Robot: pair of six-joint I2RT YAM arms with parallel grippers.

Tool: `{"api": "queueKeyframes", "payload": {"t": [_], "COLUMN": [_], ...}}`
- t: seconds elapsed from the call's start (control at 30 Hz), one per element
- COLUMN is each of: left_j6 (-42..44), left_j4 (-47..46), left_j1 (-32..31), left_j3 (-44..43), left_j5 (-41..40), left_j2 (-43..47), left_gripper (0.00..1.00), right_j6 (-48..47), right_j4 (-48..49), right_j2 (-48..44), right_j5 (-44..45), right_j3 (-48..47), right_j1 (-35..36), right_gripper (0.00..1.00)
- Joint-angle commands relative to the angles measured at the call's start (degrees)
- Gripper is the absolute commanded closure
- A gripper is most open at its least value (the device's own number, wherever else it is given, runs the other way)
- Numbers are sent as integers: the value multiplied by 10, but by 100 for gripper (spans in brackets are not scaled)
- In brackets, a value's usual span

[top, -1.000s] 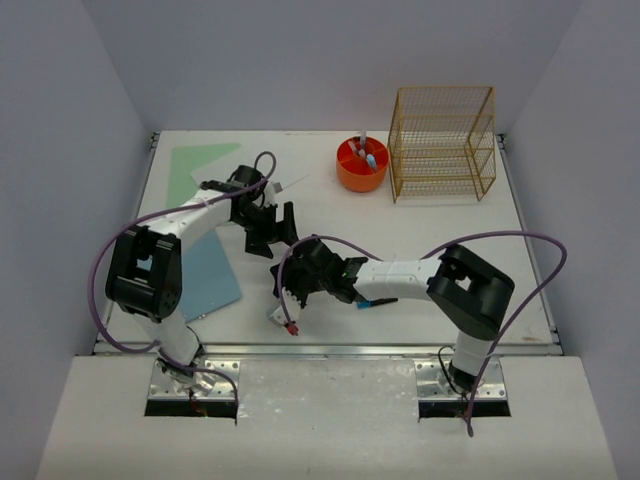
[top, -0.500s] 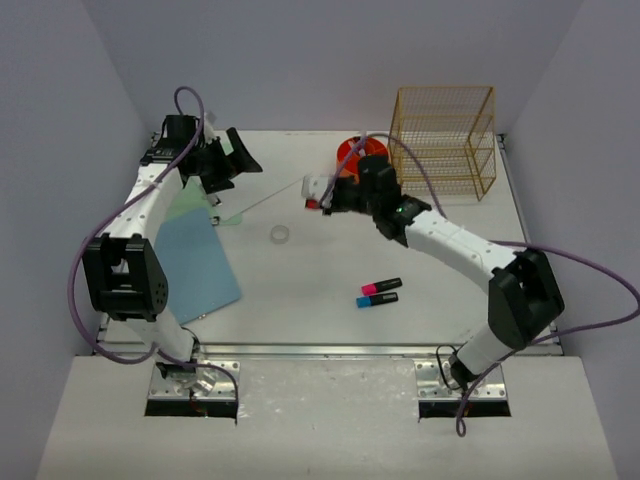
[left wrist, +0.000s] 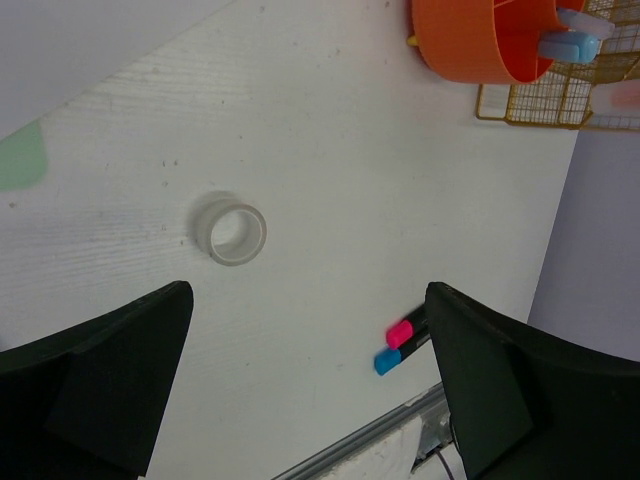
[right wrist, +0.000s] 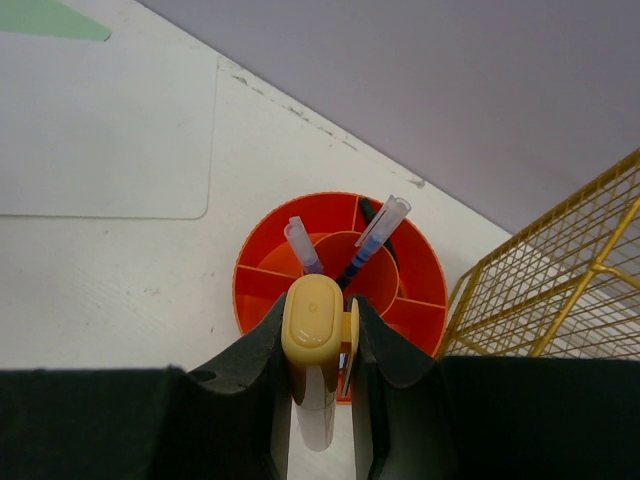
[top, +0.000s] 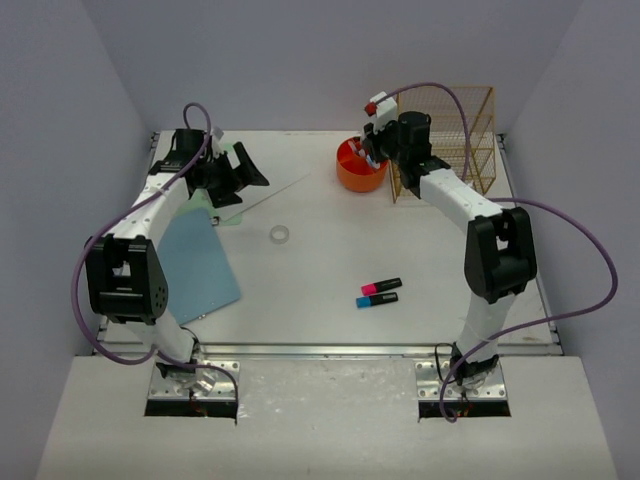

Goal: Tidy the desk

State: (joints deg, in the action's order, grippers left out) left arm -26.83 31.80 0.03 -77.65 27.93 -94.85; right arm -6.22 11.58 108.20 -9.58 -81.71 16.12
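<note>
The white desk (top: 330, 260) carries an orange round pen holder (top: 360, 168) at the back with a few pens in it. My right gripper (top: 372, 143) hangs just above the holder (right wrist: 400, 290). It is shut (right wrist: 320, 310) on a pen-like thing with a yellowish cap (right wrist: 313, 320) and a clip, cap up and the other end pointing down at the holder. My left gripper (top: 243, 180) is open and empty (left wrist: 305, 300) above the back left of the desk.
A clear tape roll (top: 280, 234) (left wrist: 235, 233) lies mid-desk. Pink and blue highlighters (top: 380, 292) (left wrist: 398, 334) lie near the front. A blue sheet (top: 200, 265) and a green sheet (top: 198, 205) lie at the left. A gold wire rack (top: 445, 140) (right wrist: 560, 300) stands right of the holder.
My right gripper carried the held thing from the front middle to the back, now above the orange holder. My left arm swung to the back left and has stayed there.
</note>
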Motion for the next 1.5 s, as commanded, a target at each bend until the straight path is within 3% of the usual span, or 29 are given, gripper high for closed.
{"api": "queueKeyframes", "payload": {"t": [0.0, 0.53, 1.13, 1.4, 1.47], "left_j6": [-8, -10, -9, -9, -9], "left_j4": [-31, -45, -48, -51, -51], "left_j1": [-1, -1, -1, -1, -1], "left_j3": [3, 24, 30, 32, 32], "left_j5": [15, 22, 19, 18, 16], "left_j2": [9, 19, 16, 14, 14], "left_gripper": [0, 0, 0, 0, 0], "right_j6": [38, -28, 2, 1, 0], "right_j4": [76, 148, 172, 183, 183], "right_j2": [10, 22, 76, 88, 91], "right_j5": [23, 31, 41, 38, 37], "right_j3": [-28, 1, -9, -12, -14], "right_j1": [0, -8, -17, -24, -26], "right_gripper": [100, 100, 100, 89, 74]}}
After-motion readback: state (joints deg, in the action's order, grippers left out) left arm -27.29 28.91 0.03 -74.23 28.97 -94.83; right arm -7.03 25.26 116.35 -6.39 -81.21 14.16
